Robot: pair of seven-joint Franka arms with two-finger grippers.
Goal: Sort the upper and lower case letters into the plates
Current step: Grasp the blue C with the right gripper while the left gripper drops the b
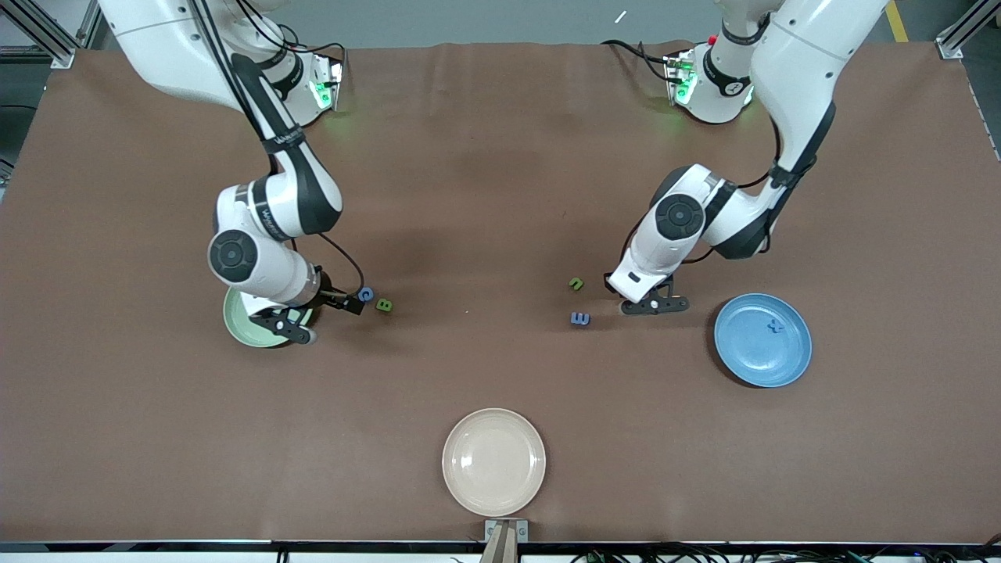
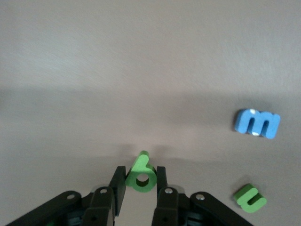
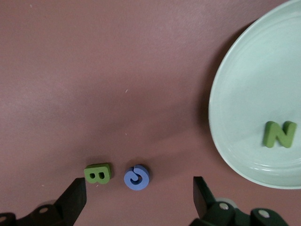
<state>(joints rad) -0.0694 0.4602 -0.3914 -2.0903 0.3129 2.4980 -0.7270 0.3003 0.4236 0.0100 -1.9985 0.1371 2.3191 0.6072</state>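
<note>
My left gripper (image 2: 140, 175) is shut on a green letter (image 2: 142, 165) with a ring and a stem, held low over the table; in the front view the gripper (image 1: 651, 305) hides it. A blue m (image 2: 257, 123) and a small green letter (image 2: 250, 197) lie beside it (image 1: 579, 318) (image 1: 576, 284). The blue plate (image 1: 735, 360) holds one blue letter (image 1: 774, 327). My right gripper (image 3: 136, 200) is open over a green B (image 3: 98, 173) and a blue round letter (image 3: 136, 177). The mint plate (image 3: 244, 84) holds a green N (image 3: 280, 134); the right arm half hides the plate (image 1: 241, 324).
A cream-beige plate (image 1: 493, 461) sits near the table's front edge, nearer the front camera than everything else. The green B (image 1: 384, 305) and the blue round letter (image 1: 365, 294) lie just beside the mint plate, toward the table's middle.
</note>
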